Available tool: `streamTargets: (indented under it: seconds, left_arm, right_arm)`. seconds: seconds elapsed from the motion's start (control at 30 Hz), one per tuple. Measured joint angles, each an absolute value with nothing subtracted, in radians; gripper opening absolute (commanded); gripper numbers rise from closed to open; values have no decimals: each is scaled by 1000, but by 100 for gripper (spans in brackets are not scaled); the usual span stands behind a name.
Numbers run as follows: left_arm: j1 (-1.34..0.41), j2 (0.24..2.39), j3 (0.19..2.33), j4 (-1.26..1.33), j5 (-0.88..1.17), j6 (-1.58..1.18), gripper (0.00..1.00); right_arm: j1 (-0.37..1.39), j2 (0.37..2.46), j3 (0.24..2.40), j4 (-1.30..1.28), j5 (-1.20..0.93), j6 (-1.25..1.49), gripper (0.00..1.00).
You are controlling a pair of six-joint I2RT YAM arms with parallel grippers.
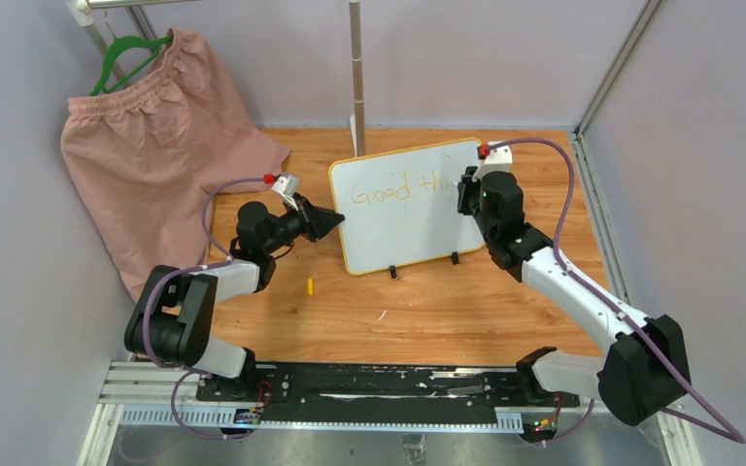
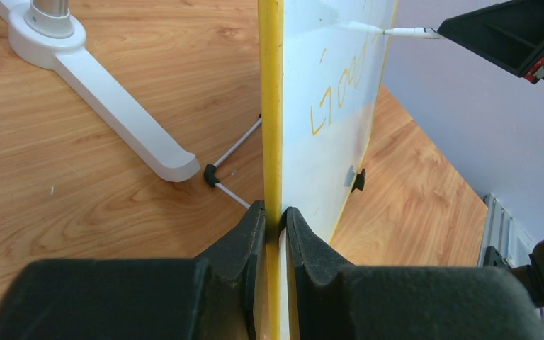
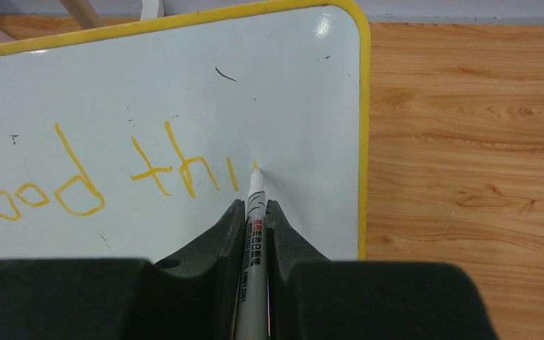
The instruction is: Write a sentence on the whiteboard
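Observation:
The whiteboard stands propped in the middle of the wooden table, its yellow frame seen edge-on in the left wrist view. My left gripper is shut on the board's left edge. The sentence reads "Good thi" in yellow letters. My right gripper is shut on a white marker, whose tip touches the board just right of the "i". The marker also shows in the left wrist view.
A pink garment hangs on a green hanger at the back left. Behind the board rises a light-brown stand pole, its foot on the table. In front of the board lies a small yellow cap. Purple walls enclose the table.

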State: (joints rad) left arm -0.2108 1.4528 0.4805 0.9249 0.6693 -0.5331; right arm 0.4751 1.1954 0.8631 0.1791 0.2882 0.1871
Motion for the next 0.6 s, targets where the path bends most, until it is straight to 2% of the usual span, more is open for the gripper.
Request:
streamTargets:
  seconds: [0.6]
  left_arm:
    - [-214, 1453, 481, 924, 669, -533, 0]
  right_arm:
    - [475, 1185, 828, 187, 288, 195, 0]
